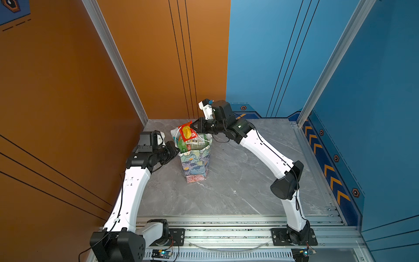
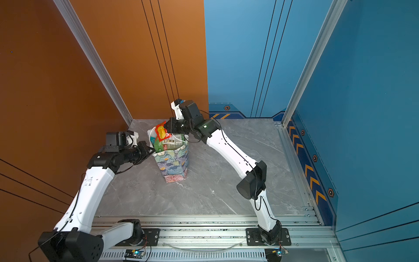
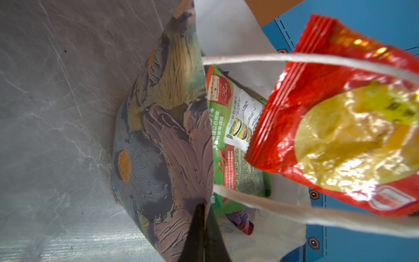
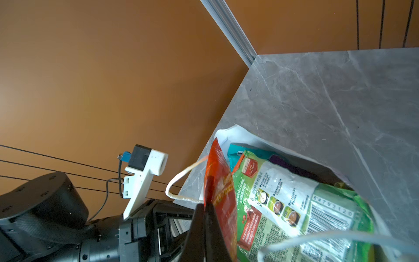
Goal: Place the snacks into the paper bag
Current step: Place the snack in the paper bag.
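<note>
1. Our right tool (image 1: 193,126) is clamped on the red packet (image 1: 187,132), whose long axis runs down across its tips.
2. The paper bag (image 1: 196,161) opens just below that tool; our left tool (image 1: 178,150) pinches its rim.

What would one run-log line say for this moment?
left gripper: shut on paper bag rim | right gripper: shut on red packet over bag mouth | green packet: in bag

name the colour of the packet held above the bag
The packet is red with a yellow patch; left wrist view shows it best.
</note>
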`<move>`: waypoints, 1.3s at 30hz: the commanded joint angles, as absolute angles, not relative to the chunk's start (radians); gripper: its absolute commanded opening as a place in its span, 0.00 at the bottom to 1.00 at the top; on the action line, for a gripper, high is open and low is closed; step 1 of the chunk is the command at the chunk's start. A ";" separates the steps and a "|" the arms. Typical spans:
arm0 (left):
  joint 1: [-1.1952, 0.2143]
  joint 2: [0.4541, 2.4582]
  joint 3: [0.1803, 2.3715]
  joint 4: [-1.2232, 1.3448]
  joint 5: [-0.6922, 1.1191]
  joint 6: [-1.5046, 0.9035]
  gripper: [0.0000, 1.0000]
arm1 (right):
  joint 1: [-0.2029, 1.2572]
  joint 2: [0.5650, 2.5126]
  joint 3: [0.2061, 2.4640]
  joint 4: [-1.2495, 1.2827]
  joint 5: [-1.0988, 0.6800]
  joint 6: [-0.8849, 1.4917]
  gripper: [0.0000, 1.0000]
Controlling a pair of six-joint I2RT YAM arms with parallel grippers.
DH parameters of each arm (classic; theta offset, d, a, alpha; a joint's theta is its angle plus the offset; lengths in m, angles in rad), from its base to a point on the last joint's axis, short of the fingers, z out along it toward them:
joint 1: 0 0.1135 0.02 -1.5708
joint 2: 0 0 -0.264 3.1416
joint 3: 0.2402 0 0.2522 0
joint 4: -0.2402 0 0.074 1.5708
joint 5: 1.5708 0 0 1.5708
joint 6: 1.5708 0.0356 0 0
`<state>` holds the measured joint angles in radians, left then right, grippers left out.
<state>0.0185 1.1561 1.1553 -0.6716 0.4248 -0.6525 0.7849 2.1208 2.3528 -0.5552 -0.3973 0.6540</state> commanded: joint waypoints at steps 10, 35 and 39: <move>0.011 1.163 1.167 -0.683 0.444 -0.652 0.00 | 0.764 2.013 2.274 -0.568 -0.379 0.663 0.41; 0.016 1.071 1.197 -0.679 0.481 -0.569 0.98 | 0.491 1.607 1.742 -0.407 -0.165 0.604 0.82; 0.015 0.990 1.193 -0.622 0.465 -0.542 0.98 | 0.447 1.515 1.628 -0.400 -0.102 0.549 0.91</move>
<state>0.0185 1.0538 1.1687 -0.6659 0.4503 -0.5907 0.4740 1.5875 1.6932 -0.4377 -0.1768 0.6064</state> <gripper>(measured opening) 0.979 0.889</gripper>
